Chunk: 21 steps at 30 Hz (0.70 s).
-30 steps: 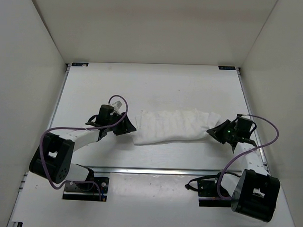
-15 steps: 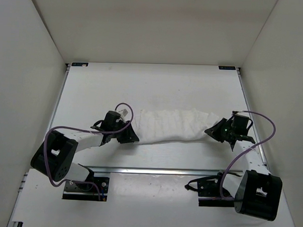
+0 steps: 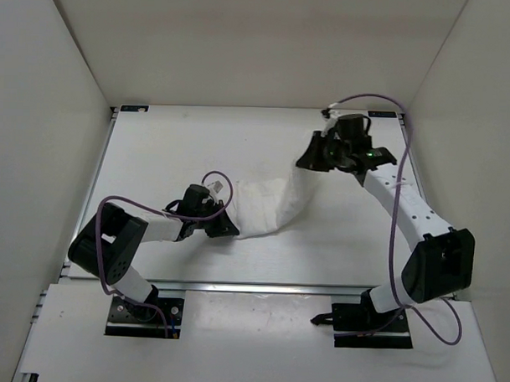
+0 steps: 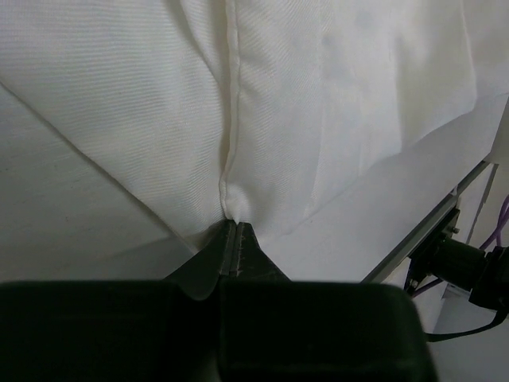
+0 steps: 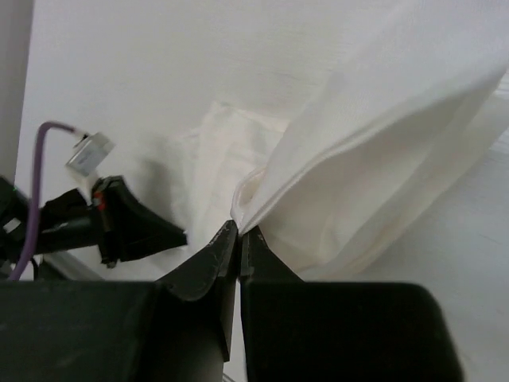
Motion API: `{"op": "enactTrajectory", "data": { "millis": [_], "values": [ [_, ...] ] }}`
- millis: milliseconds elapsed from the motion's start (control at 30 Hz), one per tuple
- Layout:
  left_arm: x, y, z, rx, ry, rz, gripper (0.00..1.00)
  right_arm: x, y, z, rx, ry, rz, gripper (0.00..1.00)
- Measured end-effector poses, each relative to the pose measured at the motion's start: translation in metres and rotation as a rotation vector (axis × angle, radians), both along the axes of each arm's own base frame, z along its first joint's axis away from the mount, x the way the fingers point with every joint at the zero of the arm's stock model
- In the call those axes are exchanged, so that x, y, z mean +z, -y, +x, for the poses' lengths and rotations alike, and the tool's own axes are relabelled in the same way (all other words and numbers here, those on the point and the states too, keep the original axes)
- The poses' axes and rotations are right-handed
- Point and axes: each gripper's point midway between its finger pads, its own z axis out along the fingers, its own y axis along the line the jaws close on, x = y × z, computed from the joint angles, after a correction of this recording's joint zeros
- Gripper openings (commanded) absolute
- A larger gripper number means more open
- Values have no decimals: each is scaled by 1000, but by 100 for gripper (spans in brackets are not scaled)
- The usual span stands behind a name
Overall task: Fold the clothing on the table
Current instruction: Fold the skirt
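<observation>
**Both grippers pinch the white cloth, right end raised**

The cloth (image 3: 269, 207) sits near the middle of the table (image 3: 181, 138) in the overhead view. It runs as a slanted band from about 7 o'clock of the table's centre up toward 1 o'clock.

The left gripper (image 3: 229, 229) is low at the 7 o'clock end. Its wrist camera shows the jaws pressed together on a seam of the fabric, which fans out flat and creased beyond the tips. That end lies on the tabletop.

The right gripper (image 3: 309, 157) is at the 1 o'clock end, toward the far right corner. Its jaws are also clamped, holding a folded edge of several layers. From there the cloth drapes down and back toward the left arm, so this end is lifted off the surface while the middle sags onto it.
</observation>
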Motion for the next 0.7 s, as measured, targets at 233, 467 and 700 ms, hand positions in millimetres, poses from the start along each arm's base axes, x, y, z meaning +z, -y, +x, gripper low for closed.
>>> {"op": "enactTrajectory", "data": {
  "millis": [233,467,700],
  "values": [
    [0,0,2,6,3,-4,0,-30,-113,-41,275,-56,-21,0],
    [0,-1,3,17,4,-10,0,-78,-170,-88,402,-160,-41,0],
    [0,-5,3,31,13,-15,0,-97,-190,-100,427,-182,-40,0]
  ]
}}
